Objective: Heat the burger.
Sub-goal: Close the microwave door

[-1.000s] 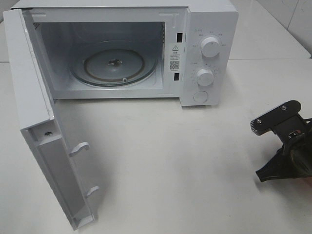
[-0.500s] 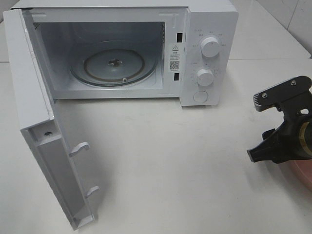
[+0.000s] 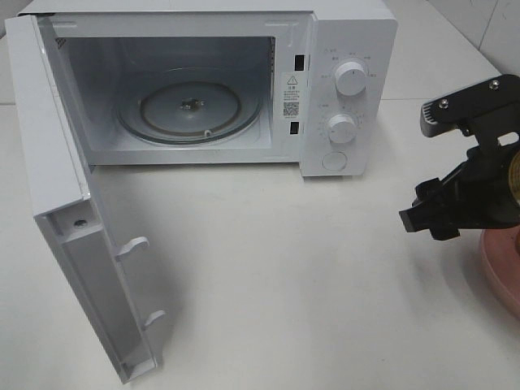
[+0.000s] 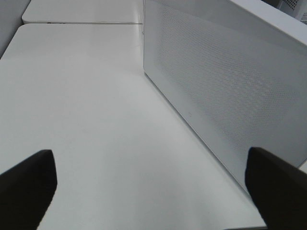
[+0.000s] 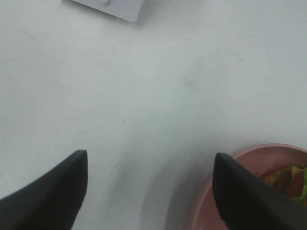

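Observation:
The microwave (image 3: 341, 89) stands at the back with its door (image 3: 81, 244) swung wide open to the left and an empty glass turntable (image 3: 191, 110) inside. My right gripper (image 3: 424, 218) hovers at the right edge of the table, open and empty. The right wrist view shows its fingers (image 5: 53, 191) wide apart over bare table (image 5: 149, 155). A pink plate (image 3: 500, 268) lies just below and to the right of it. A sliver of the burger (image 5: 293, 178), orange and green, shows on the plate (image 5: 230, 196) beside one finger. The burger is hidden in the exterior view. My left gripper (image 4: 151, 163) is open and shows only in its wrist view.
The left wrist view shows a white perforated panel of the microwave (image 4: 225, 91) close on one side and bare white table (image 4: 86, 105). The microwave has two knobs (image 3: 351, 78) and a round button (image 3: 334, 161). A table seam runs behind the microwave.
My right gripper has risen and moved toward the back of the table. The pink plate beneath it has come into view. The microwave has not moved.

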Robot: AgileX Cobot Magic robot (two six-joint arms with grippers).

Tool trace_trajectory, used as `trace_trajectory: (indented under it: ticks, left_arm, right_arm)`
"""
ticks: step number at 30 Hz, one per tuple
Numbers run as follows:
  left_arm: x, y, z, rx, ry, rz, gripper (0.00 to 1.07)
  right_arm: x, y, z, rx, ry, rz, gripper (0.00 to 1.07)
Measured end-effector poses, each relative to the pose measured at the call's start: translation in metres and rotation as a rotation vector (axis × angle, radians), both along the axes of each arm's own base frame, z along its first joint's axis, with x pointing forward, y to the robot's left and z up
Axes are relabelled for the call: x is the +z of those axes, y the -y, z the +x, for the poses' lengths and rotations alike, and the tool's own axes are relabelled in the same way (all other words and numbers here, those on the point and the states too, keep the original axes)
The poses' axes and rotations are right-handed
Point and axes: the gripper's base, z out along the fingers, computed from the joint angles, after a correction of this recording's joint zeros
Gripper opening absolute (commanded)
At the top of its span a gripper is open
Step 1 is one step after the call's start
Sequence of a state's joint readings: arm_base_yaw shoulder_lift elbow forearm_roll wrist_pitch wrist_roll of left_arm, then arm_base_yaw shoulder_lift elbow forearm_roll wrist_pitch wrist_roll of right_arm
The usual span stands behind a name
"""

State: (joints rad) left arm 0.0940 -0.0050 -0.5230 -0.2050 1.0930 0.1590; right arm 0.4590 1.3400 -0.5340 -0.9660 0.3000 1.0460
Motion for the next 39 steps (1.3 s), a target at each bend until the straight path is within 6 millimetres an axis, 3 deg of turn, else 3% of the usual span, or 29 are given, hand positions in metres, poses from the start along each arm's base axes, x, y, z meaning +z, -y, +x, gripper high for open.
trace_trajectory:
  ticks: [7, 14, 23, 28, 39]
  left_arm:
    - [0.0, 0.0, 0.0, 0.0, 0.0, 0.0, 1.0]
    - [0.0, 0.0, 0.0, 0.0, 0.0, 0.0, 1.0]
    - [0.0, 0.0, 0.0, 0.0, 0.0, 0.0, 1.0]
    - [0.0, 0.0, 0.0, 0.0, 0.0, 0.0, 1.0]
    - [0.0, 0.0, 0.0, 0.0, 0.0, 0.0, 1.0]
  right_arm:
    - [0.022, -0.002, 0.003, 0.005, -0.17, -0.074, 0.76]
    - [0.039, -0.012, 0.0, 0.051, -0.321, -0.037, 0.76]
    - [0.042, -0.006, -0.02, 0.051, -0.564, -0.106, 0.76]
    - [0.05, -0.004, -0.03, 0.068, -0.588, -0.091, 0.76]
    - [0.101, 0.014, -0.073, 0.118, -0.388, 0.024, 0.76]
